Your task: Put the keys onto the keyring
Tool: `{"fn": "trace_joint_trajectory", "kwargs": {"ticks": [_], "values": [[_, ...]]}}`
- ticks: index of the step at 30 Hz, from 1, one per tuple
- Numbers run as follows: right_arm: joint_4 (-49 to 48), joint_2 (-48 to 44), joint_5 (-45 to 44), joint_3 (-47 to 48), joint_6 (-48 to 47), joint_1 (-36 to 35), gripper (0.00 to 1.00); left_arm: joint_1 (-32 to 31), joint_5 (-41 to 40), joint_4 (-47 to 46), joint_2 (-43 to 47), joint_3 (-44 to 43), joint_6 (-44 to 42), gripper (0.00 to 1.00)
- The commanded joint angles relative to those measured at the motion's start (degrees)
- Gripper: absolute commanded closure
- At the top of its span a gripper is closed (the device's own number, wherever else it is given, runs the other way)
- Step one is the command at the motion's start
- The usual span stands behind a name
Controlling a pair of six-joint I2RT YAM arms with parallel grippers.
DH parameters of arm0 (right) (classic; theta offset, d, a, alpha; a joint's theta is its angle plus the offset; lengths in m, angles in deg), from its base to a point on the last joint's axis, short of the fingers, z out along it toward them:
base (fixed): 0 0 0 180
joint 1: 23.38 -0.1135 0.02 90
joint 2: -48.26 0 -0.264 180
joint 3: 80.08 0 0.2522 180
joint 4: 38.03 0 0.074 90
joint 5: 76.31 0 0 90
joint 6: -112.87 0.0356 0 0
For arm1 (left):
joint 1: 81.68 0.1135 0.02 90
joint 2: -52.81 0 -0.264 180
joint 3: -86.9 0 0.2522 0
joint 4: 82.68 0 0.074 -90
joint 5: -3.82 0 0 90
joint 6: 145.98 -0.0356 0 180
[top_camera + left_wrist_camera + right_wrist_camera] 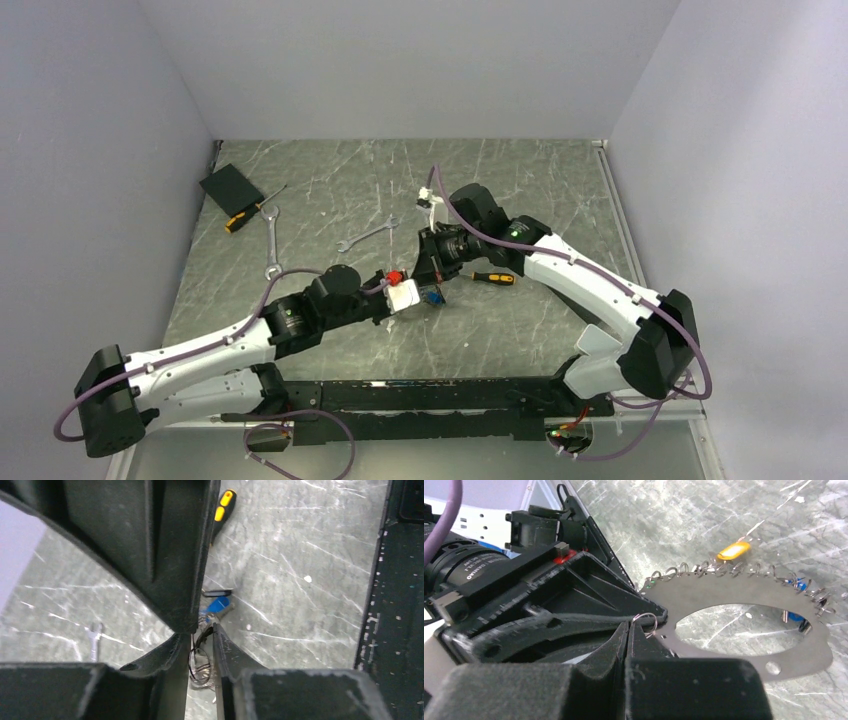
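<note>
Nearest, the right gripper (628, 630) is closed, its fingertips meeting at a small wire loop (647, 621) on the edge of the flat silver oval metal keyring (744, 590). The left gripper (197, 636) has its jaws slightly apart around further loops; whether it grips them cannot be told. Beyond, a yellow-headed key (734, 550) and a blue-headed key (796, 616) sit at the far rim. Threading likely needs the keyring steadied and the loop spread gently.

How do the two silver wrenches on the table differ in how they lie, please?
The left wrench runs nearly straight from near to far; the middle wrench lies slanted. The left wrench sits beside a screwdriver; the middle wrench sits nearer the middle of the table. Both are slim and silver.
</note>
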Motion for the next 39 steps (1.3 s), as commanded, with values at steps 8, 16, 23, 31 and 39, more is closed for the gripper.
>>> {"fn": "trace_joint_trajectory", "kwargs": {"ticks": [8,16,23,31,39], "values": [[4.4,-0.5,-0.3,4.7,0.4,1.2,1.0,-1.6,-0.5,-7.6,5.5,1.8,-4.4,0.34],[3.5,-2.7,-2.3,4.7,-0.3,1.8,1.0,-2.1,1.2,-6.1,9.9,2.0,4.9,0.25],[1.0,-3.5,-3.6,4.1,0.5,1.8,1.0,-2.1,-0.5,-13.6,9.8,6.6,12.5,0.24],[0.1,-4.7,-4.4,3.7,0.9,1.8,1.0,-2.1,-6.1,-18.4,6.0,8.3,13.6,0.21],[-1.5,-6.2,-3.5,2.2,1.6,1.8,1.0,-2.1,-6.4,-25.6,4.2,11.1,12.6,0.31]]}}
